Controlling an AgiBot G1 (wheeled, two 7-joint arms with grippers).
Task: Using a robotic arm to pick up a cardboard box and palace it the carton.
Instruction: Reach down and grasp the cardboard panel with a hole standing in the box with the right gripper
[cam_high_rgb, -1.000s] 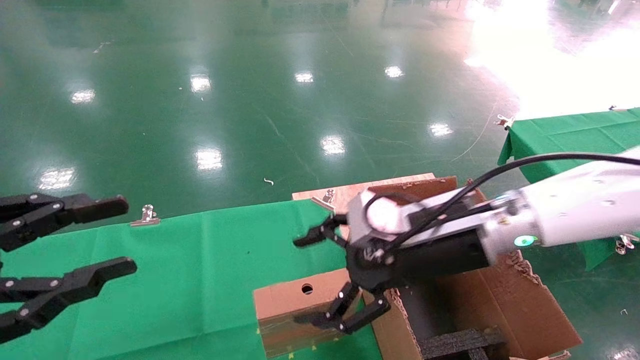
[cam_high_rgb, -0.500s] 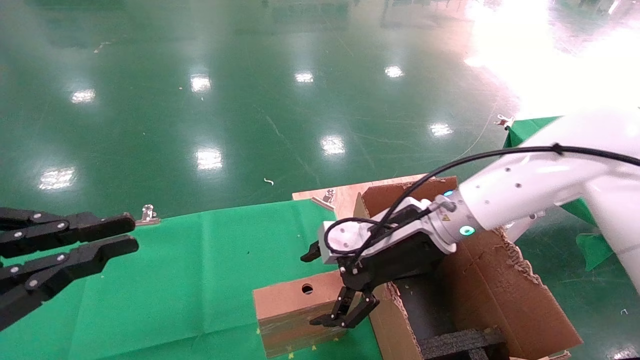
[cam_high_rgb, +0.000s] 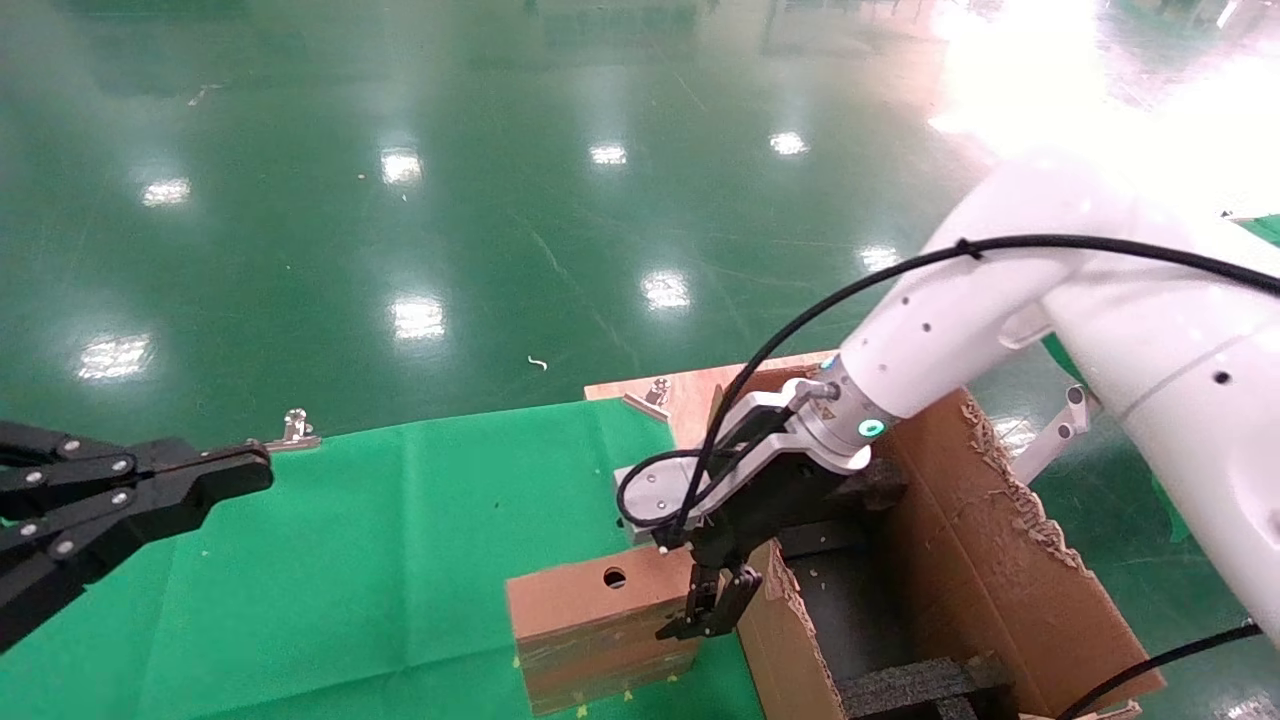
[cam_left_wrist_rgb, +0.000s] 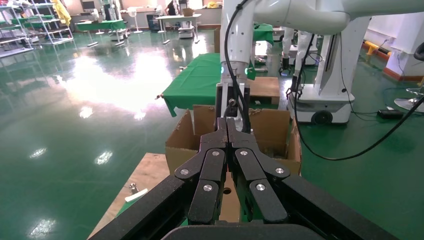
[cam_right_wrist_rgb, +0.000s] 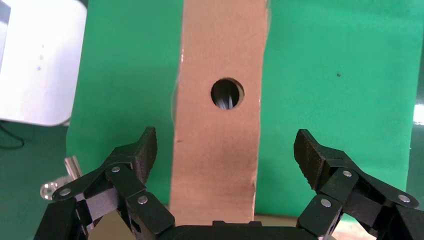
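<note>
While the head view hides it, right gripper (cam_right_wrist_rgb: 225, 150) jaws spread astride cardboard box (cam_right_wrist_rgb: 217, 145), left gripper (cam_left_wrist_rgb: 227, 131) jaws together.

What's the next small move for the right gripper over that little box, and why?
Probably close the fingers. The right gripper is open and straddles the narrow holed face of the cardboard box, one finger on each side with gaps showing, so it looks lined up. The carton stands right beside.
</note>
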